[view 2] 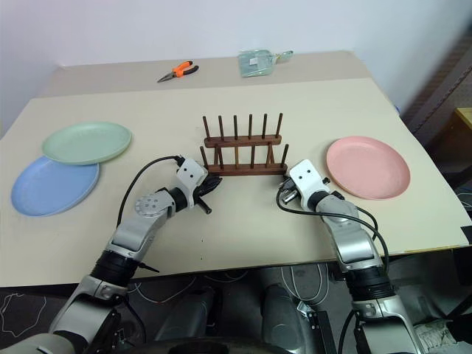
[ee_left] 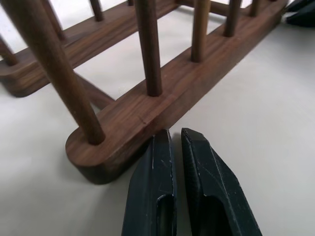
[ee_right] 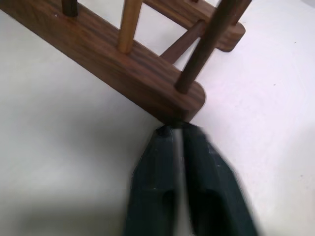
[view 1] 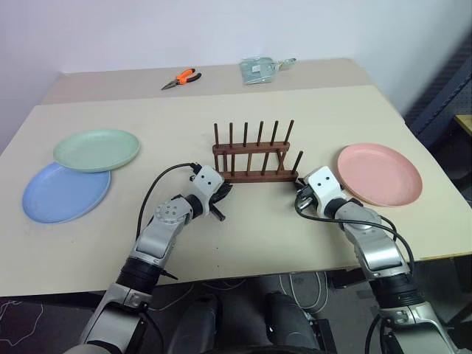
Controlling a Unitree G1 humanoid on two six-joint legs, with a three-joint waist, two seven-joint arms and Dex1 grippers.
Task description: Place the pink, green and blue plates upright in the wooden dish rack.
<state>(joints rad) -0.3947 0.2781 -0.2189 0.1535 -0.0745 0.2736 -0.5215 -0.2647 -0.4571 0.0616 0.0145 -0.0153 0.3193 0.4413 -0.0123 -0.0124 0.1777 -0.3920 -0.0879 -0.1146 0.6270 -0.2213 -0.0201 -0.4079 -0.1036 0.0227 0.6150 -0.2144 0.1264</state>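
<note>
Wooden dish rack (view 1: 254, 156) empty; plates flat on table.

— Inspector: You had the rig set up in a lab or test room, not a kitchen. The beige table (view 1: 221, 236) stood against a bare white wall (view 1: 221, 29).

— Operator: What else told you that?

— Inspector: Orange-handled pliers (view 1: 181, 77) and a bagged part (view 1: 259, 71) lay at your table's far edge, and loose cables (view 1: 302, 284) trailed on the floor beneath it.
</note>
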